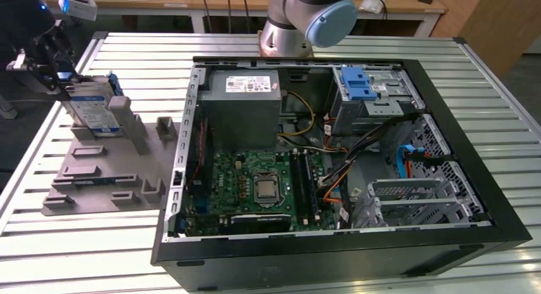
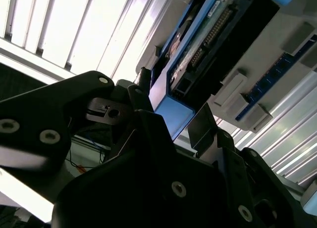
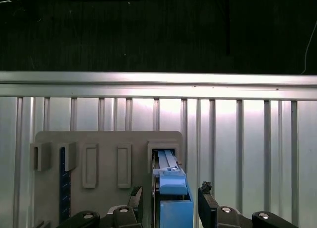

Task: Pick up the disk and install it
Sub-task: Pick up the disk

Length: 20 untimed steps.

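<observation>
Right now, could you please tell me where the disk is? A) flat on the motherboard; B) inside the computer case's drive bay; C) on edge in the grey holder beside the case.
C: the disk stands on edge in the grey holder at the exterior view's left of the computer case, with the gripper open around it.

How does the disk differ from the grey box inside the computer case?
The disk stands on edge in the holder outside the case; the box sits inside it. The disk is smaller and blue-edged; the box is grey with a white sticker. Both are rectangular.
</observation>
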Each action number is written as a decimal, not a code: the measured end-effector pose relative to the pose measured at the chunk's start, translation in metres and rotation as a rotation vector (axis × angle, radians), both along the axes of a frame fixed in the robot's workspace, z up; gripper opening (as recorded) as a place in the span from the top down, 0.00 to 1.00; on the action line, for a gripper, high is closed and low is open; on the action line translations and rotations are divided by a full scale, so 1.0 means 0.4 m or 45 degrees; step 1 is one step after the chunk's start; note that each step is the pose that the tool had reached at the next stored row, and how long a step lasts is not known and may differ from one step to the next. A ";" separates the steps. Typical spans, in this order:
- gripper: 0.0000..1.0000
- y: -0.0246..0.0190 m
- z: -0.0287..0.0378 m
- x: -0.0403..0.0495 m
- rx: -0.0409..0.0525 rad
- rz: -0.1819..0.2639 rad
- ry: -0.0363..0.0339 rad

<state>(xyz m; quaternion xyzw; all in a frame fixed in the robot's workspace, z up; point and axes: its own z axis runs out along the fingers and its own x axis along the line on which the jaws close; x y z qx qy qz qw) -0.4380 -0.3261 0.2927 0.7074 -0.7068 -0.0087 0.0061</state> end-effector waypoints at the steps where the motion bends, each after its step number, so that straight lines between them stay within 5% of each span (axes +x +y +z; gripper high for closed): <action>1: 0.44 0.000 -0.001 0.000 0.000 0.000 0.0001; 12: 0.44 0.000 -0.007 0.000 0.000 0.000 0.0001; 20: 0.53 0.000 -0.008 0.000 0.000 0.000 0.0000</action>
